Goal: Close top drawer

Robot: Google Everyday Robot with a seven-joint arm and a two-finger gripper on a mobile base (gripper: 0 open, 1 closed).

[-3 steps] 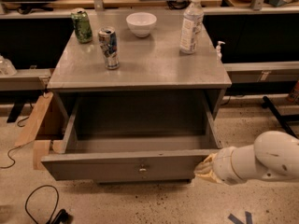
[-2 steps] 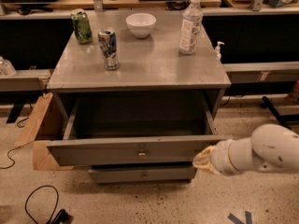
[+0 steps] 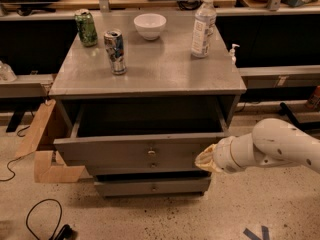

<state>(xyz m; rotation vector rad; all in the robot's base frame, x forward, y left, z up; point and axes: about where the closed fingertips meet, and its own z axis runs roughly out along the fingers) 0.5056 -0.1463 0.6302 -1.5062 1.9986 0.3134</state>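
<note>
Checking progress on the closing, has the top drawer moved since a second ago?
Yes. The top drawer has slid in toward the cabinet top, showing less interior; the gripper is at its front's right end.

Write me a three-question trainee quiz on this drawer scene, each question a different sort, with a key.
1. True or false: the top drawer is fully shut.
2. Where is the gripper? A: at the drawer's left end. B: at the right end of the drawer's front. C: inside the drawer.
3. Name the white thing that stands between the green can and the bottle.

Key: 1 false, the drawer stands partly out. 2 B. 3 the bowl.
</note>
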